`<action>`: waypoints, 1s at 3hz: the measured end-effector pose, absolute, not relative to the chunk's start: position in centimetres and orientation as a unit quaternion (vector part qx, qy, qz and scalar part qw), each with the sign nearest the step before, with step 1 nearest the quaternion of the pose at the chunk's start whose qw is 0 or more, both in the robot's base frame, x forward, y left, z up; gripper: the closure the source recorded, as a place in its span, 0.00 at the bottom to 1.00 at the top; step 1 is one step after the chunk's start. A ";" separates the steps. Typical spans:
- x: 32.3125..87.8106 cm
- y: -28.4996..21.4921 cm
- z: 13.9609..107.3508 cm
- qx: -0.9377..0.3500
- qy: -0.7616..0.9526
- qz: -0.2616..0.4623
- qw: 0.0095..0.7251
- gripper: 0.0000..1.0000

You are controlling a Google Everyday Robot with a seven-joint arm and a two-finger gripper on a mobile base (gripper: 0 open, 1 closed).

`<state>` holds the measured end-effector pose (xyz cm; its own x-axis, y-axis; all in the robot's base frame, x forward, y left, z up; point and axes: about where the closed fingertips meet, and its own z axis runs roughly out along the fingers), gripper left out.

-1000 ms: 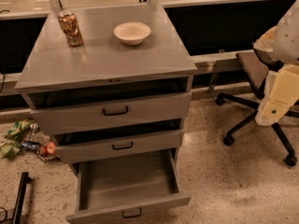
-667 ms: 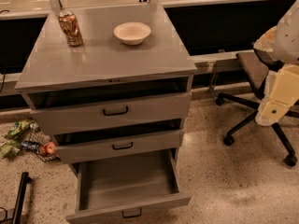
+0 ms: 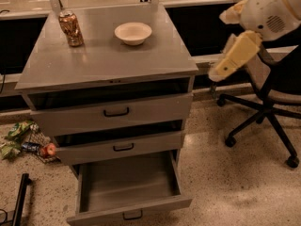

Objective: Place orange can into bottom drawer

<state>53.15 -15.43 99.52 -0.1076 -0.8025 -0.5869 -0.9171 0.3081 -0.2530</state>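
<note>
The orange can (image 3: 71,28) stands upright at the back left of the grey cabinet top (image 3: 108,60). A cream bowl (image 3: 133,33) sits to its right. The bottom drawer (image 3: 128,185) is pulled wide open and looks empty inside; its black handle (image 3: 132,215) shows at the front edge. The two drawers above it are slightly ajar. My arm, white and cream, reaches in from the upper right, and my gripper (image 3: 217,72) is at its lower end, in the air just right of the cabinet's right edge, far from the can.
A black office chair (image 3: 263,112) stands on the speckled floor to the right, under my arm. Crumpled wrappers and a red item (image 3: 28,142) lie on the floor left of the cabinet. A dark bar (image 3: 19,201) lies at the lower left.
My arm has swung left and closer to the cabinet's right side. The can, the bowl and the drawers have not moved.
</note>
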 end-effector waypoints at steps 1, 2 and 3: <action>57.5 -10.4 100.6 -0.574 0.694 0.165 0.401 0.00; 61.3 -2.9 99.5 -0.577 0.636 0.237 0.454 0.00; 61.5 -2.9 99.5 -0.576 0.637 0.236 0.455 0.00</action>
<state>61.49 -2.93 99.49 0.0772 -0.5190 -0.8513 -0.9481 0.2261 -0.2238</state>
